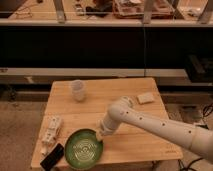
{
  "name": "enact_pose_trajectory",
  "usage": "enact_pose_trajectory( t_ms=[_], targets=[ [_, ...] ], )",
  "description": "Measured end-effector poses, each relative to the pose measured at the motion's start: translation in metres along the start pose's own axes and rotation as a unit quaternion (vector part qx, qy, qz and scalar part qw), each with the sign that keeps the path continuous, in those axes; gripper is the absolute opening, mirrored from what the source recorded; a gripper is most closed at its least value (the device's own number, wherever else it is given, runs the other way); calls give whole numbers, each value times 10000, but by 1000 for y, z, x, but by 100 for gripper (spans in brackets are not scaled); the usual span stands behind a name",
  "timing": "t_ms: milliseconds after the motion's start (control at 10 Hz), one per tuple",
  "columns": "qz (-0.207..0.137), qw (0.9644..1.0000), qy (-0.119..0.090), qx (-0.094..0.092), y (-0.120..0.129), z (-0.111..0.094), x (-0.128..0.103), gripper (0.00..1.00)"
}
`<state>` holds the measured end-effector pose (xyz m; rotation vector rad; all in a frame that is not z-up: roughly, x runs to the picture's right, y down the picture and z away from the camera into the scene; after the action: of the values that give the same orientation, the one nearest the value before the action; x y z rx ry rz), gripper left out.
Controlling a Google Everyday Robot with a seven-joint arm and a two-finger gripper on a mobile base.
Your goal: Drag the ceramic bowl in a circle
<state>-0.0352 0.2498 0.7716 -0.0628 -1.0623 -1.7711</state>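
Observation:
The green ceramic bowl (84,148), wide and shallow with a pale pattern inside, sits at the front left of the wooden table (125,102), reaching the front edge. My gripper (100,133) comes in from the right at the end of the white arm (150,125) and sits at the bowl's upper right rim, touching it.
A small translucent whitish cup (77,90) stands at the table's back left. A white snack packet (51,131) and a black flat object (52,156) lie at the front left, beside the bowl. A small pale pad (145,98) lies at the back right. Dark shelving stands behind.

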Motion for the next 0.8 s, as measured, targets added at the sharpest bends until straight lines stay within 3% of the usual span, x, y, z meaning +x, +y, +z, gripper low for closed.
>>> enact_pose_trajectory(
  t_ms=[300, 400, 500, 600, 800],
  targets=[
    [233, 9983, -124, 528, -28, -22, 25, 0],
    [556, 9953, -316, 733, -29, -23, 41, 0],
    [771, 9927, -434, 822, -26, -20, 50, 0],
    [1111, 9879, -604, 894, -14, -13, 62, 0],
    [1601, 9802, -753, 894, 14, -4, 76, 0]
  ],
)
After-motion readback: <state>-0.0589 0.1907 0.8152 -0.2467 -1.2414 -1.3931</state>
